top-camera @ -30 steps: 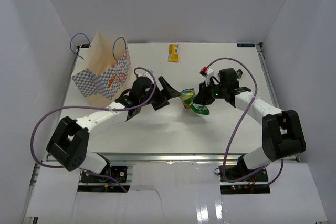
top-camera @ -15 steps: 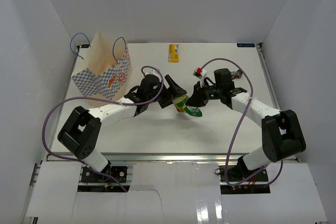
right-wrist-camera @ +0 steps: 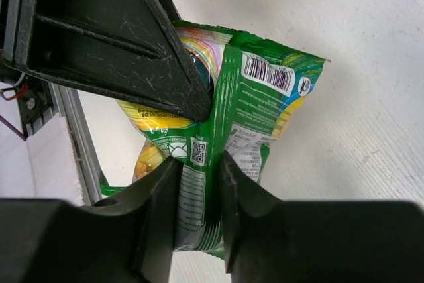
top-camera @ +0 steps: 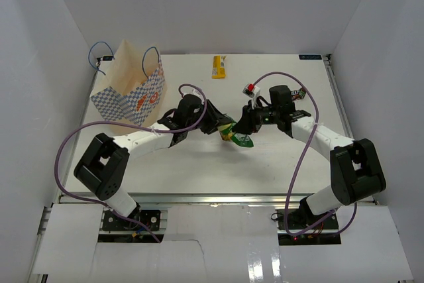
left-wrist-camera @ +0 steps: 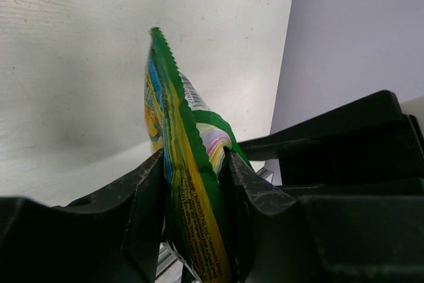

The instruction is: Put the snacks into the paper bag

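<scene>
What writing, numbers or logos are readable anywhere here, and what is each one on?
No text can be read for certain.
On the green bag: a barcode, a QR code and fine print, all too small to read.
On the paper bag: orange marks, too blurred to read.
On the yellow wrapper: print too small to read.

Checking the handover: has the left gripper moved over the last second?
Yes. The left gripper has shifted right, away from the paper bag, and now pinches the green bag.
</scene>
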You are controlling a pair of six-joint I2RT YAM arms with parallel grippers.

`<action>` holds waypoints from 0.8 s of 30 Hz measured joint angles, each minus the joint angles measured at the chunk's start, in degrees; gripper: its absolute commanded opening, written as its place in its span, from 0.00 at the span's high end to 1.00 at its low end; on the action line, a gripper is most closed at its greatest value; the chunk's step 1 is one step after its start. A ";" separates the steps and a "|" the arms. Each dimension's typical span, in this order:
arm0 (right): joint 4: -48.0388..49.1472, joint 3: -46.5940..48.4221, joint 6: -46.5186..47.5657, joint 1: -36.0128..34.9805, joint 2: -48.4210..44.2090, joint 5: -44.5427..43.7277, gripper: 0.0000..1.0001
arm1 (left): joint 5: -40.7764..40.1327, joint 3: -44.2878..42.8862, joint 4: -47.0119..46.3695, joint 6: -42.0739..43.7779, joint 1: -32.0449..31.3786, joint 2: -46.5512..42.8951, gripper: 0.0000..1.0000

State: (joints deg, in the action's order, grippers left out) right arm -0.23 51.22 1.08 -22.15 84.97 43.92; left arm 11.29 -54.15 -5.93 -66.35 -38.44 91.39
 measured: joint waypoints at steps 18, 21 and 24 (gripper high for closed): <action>-16.04 11.56 20.04 6.86 -4.22 16.02 0.20 | -4.17 -4.76 14.71 19.96 2.64 -16.55 0.94; -17.77 14.62 22.53 12.17 -5.95 16.68 0.20 | -5.05 -10.82 18.84 26.14 2.64 -20.39 0.94; -18.29 16.00 24.59 16.74 -6.23 16.92 0.20 | -8.52 -21.00 24.79 32.89 2.82 -22.12 0.93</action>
State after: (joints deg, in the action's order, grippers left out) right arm -18.52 67.22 25.67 -5.41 78.74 60.84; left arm 2.76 -75.16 18.85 -33.45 -35.62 69.28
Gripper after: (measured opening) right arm 0.796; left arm 0.355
